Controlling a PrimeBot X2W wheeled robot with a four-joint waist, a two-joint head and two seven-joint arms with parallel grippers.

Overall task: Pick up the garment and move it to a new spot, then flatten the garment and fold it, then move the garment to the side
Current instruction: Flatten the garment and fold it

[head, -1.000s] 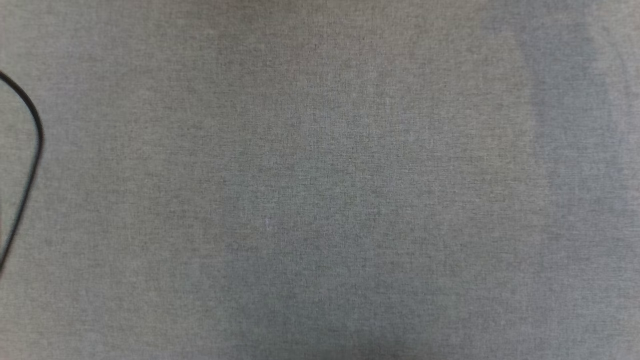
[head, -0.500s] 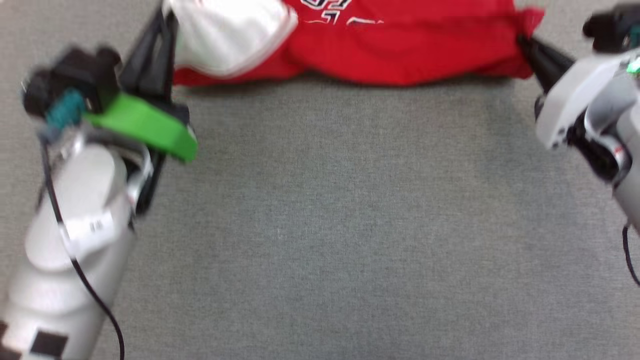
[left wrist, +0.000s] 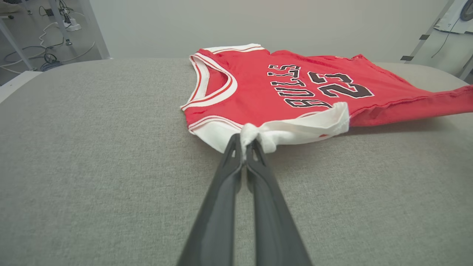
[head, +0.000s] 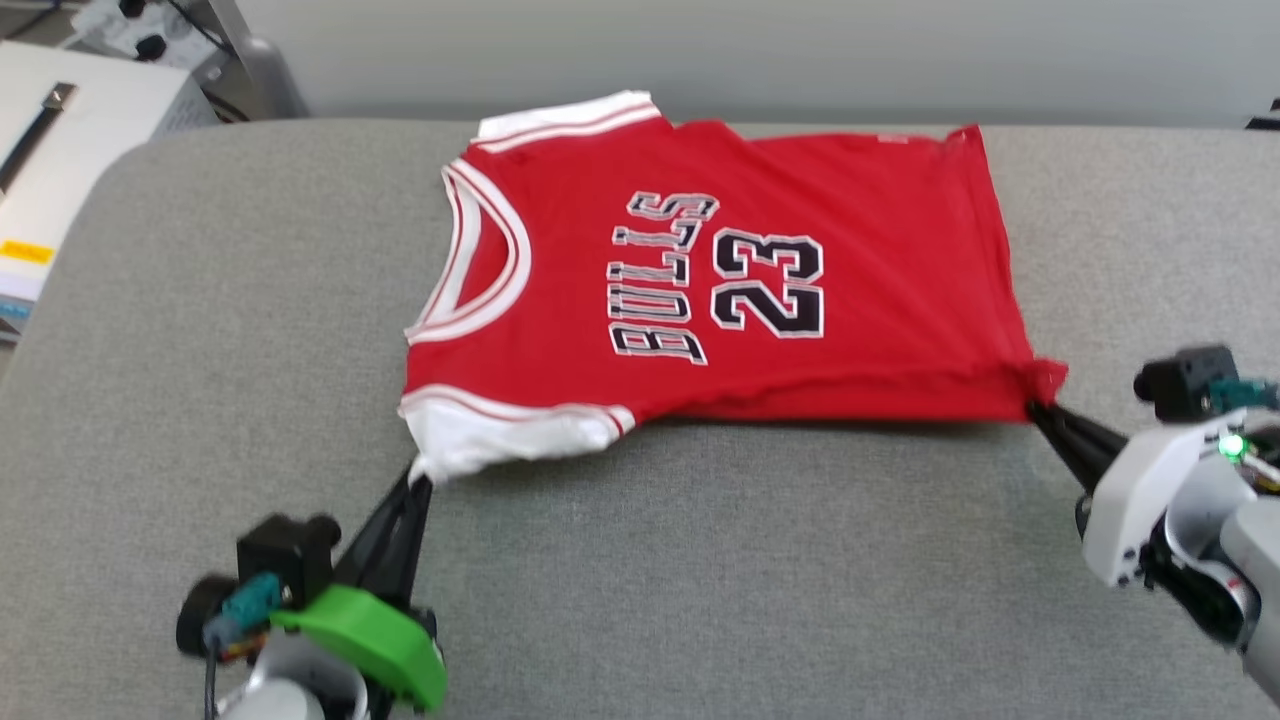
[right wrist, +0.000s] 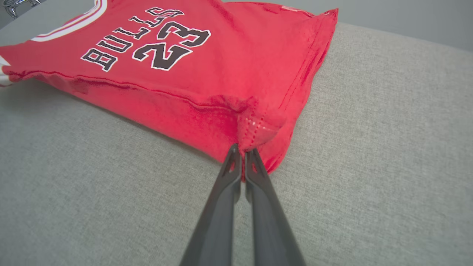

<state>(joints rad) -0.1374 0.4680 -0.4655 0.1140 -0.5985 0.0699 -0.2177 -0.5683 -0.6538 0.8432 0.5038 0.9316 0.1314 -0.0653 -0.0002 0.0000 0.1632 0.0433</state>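
The garment (head: 720, 280), a red jersey with white sleeves and black "BULLS 23" lettering, lies spread face up on the grey surface, collar toward the left. My left gripper (head: 418, 478) is shut on the tip of the near white sleeve (left wrist: 255, 135), pulling it taut. My right gripper (head: 1035, 408) is shut on the near bottom corner of the red hem (right wrist: 255, 133). The near edge of the garment (right wrist: 166, 103) is lifted slightly off the surface between the two grips.
The grey fabric-covered surface (head: 700, 580) stretches wide in front of the garment. A white equipment box stands beyond the far left corner, and a pale wall (head: 760, 50) runs behind. Cables lie on the floor (left wrist: 48, 59) at the left.
The head camera has swung up, from bare grey fabric to the whole garment. Both grippers have stayed shut on the garment's sleeve and hem corner.
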